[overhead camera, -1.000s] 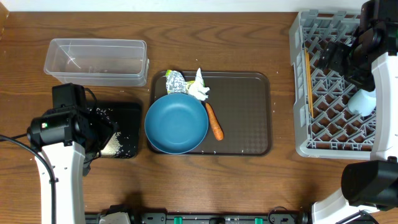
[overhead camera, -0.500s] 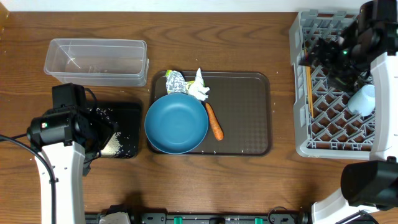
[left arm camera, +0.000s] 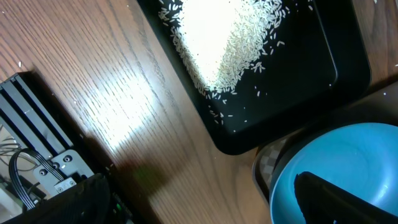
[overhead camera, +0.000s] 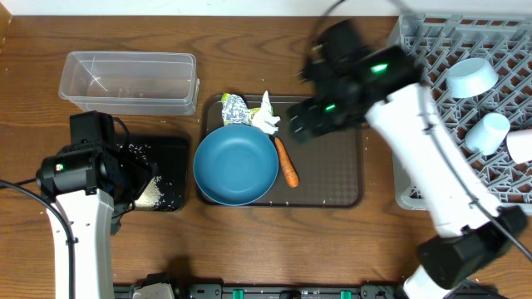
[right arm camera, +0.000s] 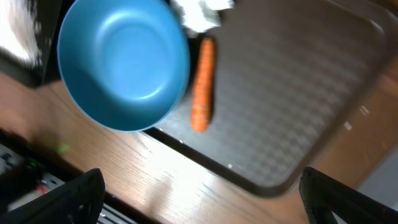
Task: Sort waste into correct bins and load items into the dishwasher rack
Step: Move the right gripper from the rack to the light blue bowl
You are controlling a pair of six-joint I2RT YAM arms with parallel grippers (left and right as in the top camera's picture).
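Currently the carrot (overhead camera: 286, 163) points its tip at the tissue (overhead camera: 266, 121); left claw (left arm camera: 205, 199) and right claw (right arm camera: 200, 198) gape.

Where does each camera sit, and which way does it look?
Overhead: above the table, looking straight down; both arms show.
Left wrist: on left arm, facing down at rice in the black tray; open left gripper at bottom.
Right wrist: on right arm, facing down at carrot and brown tray; open right gripper at bottom.
Shared: all show the blue plate.
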